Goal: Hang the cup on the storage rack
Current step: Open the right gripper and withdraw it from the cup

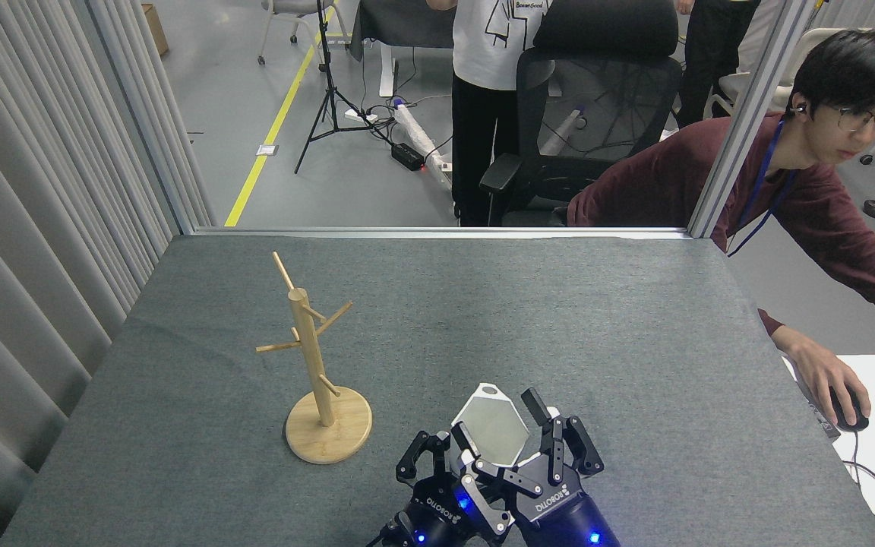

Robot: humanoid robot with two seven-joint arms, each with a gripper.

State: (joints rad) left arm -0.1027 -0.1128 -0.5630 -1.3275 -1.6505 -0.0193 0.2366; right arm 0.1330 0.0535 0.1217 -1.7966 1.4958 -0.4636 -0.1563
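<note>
The white faceted cup [492, 431] is at the near middle of the table, its hexagonal mouth facing up and its tab with a round hole [491, 391] pointing away from me. My left gripper holds it. My right gripper is open above it, one black finger [534, 403] showing at the right side of the rim and the other finger [465, 439] at the left. My left gripper's fingertips are hidden. The bamboo storage rack [308, 342] stands upright to the left on its round disc base [329, 437], its pegs bare.
A grey felt table [597, 327] carries everything. Ribbed grey panels [42, 228] wall off the left side. At the right, a person in a maroon sleeve [825, 220] leans in with a hand on a mouse [848, 414] beside the table. An office chair [589, 106] stands beyond the far edge.
</note>
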